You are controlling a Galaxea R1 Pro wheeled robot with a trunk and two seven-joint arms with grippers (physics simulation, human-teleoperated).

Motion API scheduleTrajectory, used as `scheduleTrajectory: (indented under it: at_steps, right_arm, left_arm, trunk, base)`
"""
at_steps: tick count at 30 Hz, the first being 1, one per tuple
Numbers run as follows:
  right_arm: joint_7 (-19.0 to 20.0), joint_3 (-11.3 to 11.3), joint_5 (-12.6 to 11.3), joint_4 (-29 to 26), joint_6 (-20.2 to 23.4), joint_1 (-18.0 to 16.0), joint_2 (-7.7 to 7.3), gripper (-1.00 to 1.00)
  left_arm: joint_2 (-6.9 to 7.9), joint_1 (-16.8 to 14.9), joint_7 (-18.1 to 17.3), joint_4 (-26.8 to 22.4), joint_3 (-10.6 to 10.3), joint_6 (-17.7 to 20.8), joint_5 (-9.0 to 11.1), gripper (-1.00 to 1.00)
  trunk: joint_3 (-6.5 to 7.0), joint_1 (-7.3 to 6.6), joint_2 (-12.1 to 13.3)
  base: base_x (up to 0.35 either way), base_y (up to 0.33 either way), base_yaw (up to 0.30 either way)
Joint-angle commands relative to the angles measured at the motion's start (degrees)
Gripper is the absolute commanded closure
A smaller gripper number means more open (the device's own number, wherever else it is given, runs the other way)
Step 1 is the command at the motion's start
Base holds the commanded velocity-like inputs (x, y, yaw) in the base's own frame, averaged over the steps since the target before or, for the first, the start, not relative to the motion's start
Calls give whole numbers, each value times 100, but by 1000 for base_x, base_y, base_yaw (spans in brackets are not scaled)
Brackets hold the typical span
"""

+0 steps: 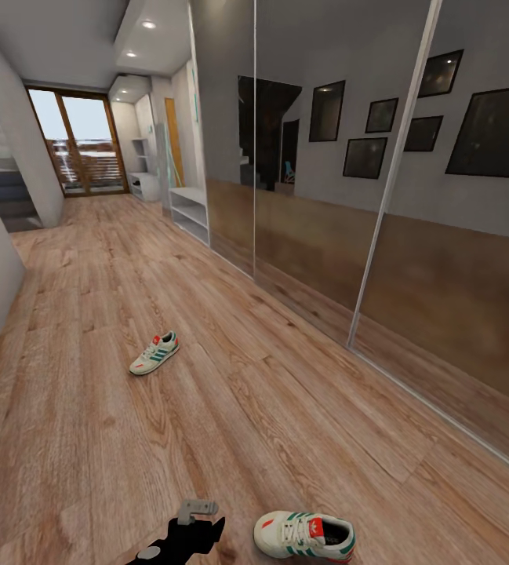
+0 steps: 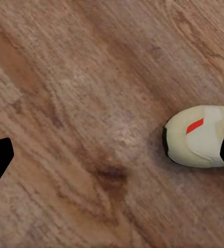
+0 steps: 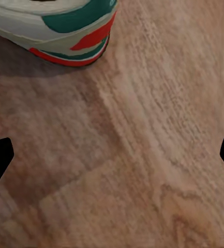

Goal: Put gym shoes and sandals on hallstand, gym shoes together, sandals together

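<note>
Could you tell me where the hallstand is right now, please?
In the head view the hallstand stands far down the corridor on the right, just past the mirrored wardrobe, well beyond the farther gym shoe.

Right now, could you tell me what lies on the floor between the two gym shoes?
Nothing: in the head view, only bare wood floor stretches between the near gym shoe and the far gym shoe.
</note>
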Motion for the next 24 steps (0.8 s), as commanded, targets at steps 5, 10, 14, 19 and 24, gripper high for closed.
scheduleTrajectory:
  at_steps: [5, 10, 14, 19, 24]
  right_arm:
    - [-240, 4, 11, -761, 44, -5, -643, -100]
    - [-347, -8, -9, -1905, 743, -168, -1451, -100]
    - [-282, -18, -27, -2353, 1752, -644, -1798, -100]
    - [101, -20, -29, -2341, 2967, -1581, -2010, -100]
    - [1010, 74, 12, -1921, 3521, -2244, -1979, -100]
  left_arm:
    - [4, 0, 0, -8, 9, 7, 5, -100]
    - [10, 0, 2, -18, 6, 10, 7, -100]
    - [45, 0, 6, -20, 5, 7, 7, -100]
    - [90, 0, 7, -22, 4, 2, 7, -100]
    - [111, 0, 11, -23, 5, -5, 7, -100]
  trunk:
    - [0, 0, 0]
    - [0, 0, 0]
    - [0, 0, 0]
    - [0, 0, 0]
    - [0, 0, 0]
  base:
    - [0, 0, 0]
    - [0, 0, 0]
    - [0, 0, 0]
    - [0, 0, 0]
    - [0, 0, 0]
